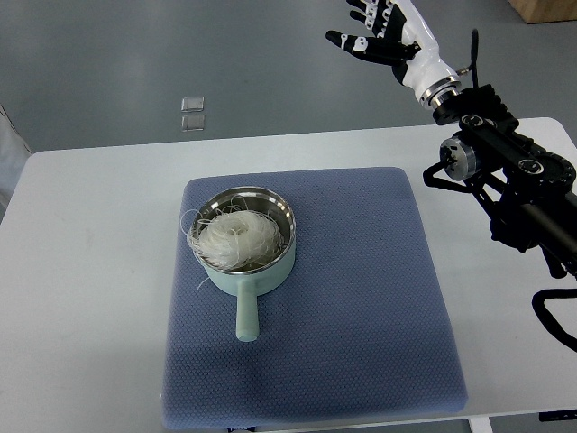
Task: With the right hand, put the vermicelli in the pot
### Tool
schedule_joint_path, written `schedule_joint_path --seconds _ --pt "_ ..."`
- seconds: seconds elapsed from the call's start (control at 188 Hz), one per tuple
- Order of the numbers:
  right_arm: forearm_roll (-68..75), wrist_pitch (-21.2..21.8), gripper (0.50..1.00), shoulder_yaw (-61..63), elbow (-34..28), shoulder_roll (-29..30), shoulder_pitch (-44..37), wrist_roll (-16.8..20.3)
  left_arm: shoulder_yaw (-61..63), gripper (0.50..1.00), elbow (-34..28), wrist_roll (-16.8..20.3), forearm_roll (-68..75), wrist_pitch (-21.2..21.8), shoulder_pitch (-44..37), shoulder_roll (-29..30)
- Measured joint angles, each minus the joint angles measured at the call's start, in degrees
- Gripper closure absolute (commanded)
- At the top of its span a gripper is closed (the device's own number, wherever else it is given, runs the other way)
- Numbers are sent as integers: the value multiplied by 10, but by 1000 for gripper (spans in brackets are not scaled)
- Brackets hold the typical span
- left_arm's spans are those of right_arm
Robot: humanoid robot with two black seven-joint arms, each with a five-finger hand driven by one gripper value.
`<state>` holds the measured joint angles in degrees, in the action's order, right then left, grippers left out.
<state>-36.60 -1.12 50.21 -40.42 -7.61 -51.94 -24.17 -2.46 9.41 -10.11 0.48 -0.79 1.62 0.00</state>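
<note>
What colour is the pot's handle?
Pale mint green, matching the pot body; the handle shows clearly in the top view.

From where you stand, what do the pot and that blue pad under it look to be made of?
The pot looks like shiny steel inside, since its rim mirrors the light, with a matte mint shell and handle, perhaps plastic or enamel. The blue pad looks like soft woven or mesh fabric, judging by its fine dotted texture.

White vermicelli (236,236) fills a mint-green pot (246,311) on a dotted blue-grey mat (361,298) over a white table (90,271).
</note>
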Motion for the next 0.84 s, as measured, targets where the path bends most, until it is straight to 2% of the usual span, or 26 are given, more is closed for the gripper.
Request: schedule_joint_path --seconds 0.101,0.191,0.504,0.839 --pt "92 -40 577 0 32 7 25 0 0 500 0 0 0 0 0 0" --pt "135 -51 576 0 50 11 46 0 0 500 0 0 0 0 0 0" --pt "154 -56 576 2 58 43 101 0 0 500 0 0 0 0 0 0" --pt "153 -56 576 9 58 55 119 -1 -1 500 0 0 0 3 0 0"
